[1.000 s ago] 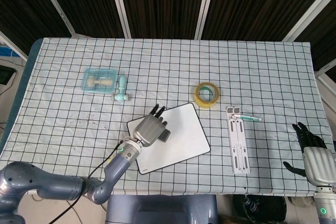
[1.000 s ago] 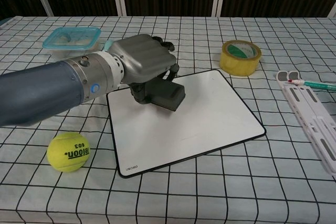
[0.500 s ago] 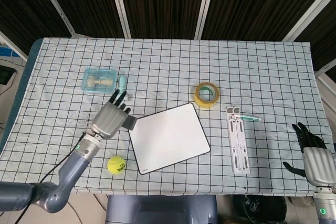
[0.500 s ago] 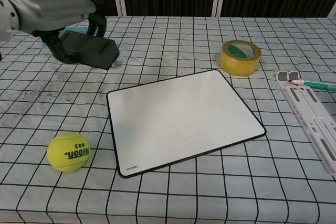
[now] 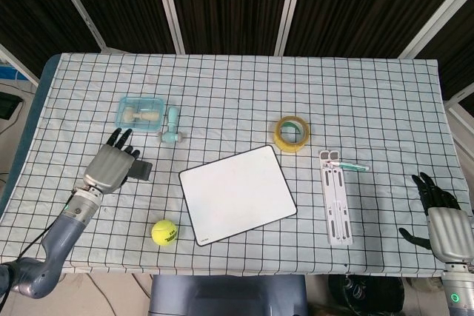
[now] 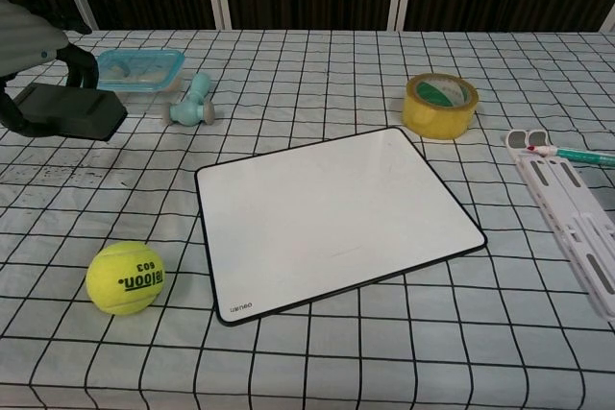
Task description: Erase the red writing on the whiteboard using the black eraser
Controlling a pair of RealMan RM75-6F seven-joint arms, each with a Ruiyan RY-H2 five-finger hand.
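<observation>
Holding the eraser [image 5: 139, 170] over the cloth [image 5: 237, 94], the left hand [image 5: 109, 168] sits well left of the whiteboard [image 5: 237, 194], its fingers wrapped over the eraser's top. In the chest view the eraser [image 6: 69, 111] shows at the far left edge, level, with the hand [image 6: 24, 36] partly cut off by the frame; whether the eraser touches the cloth I cannot tell. The whiteboard lies flat near the front middle of the table, slightly turned, and its surface looks white with no red marks visible. A tennis ball [image 5: 164, 232] rests just off its front left corner. Behind the eraser stand a clear box [image 5: 139, 112] and a small teal object [image 5: 172, 125]. A tape roll [image 5: 292, 132] lies behind the board's right corner, and a white stand [image 5: 337, 197] with a pen [image 5: 349, 166] lies further right. The right hand [image 5: 444, 220] hovers at the table's front right edge, fingers apart and holding nothing.
</observation>
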